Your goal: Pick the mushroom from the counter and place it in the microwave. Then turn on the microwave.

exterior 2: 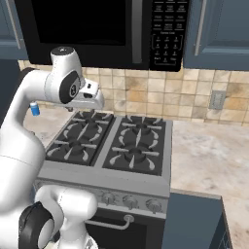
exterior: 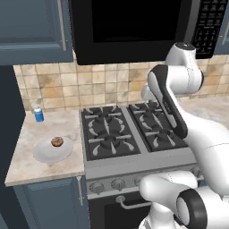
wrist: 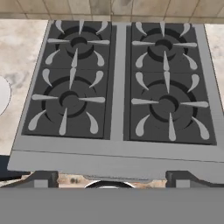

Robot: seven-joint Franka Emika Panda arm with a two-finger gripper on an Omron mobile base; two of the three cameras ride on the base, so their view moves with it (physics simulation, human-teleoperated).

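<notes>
The mushroom (exterior: pixel 57 142), a small brown lump, lies on a white plate (exterior: pixel 44 154) on the counter (exterior: pixel 27 165) left of the stove. The microwave (exterior: pixel 134 27) hangs above the stove, its dark door looking shut; its handle (exterior 2: pixel 137 29) and keypad (exterior 2: pixel 168 29) are at the right. My gripper (wrist: pixel 111 181) is open with nothing between its fingertips (wrist: pixel 41 179). It looks straight down on the four burners from high above the stove (wrist: pixel 118 87). The plate's rim (wrist: pixel 2 94) shows at the left edge of the hand view.
A small blue bottle (exterior: pixel 39 114) with a white cap stands at the back of the left counter, near the tiled wall. Dark blue wall cabinets (exterior: pixel 31 31) flank the microwave. More counter (exterior 2: pixel 209 155) runs right of the stove.
</notes>
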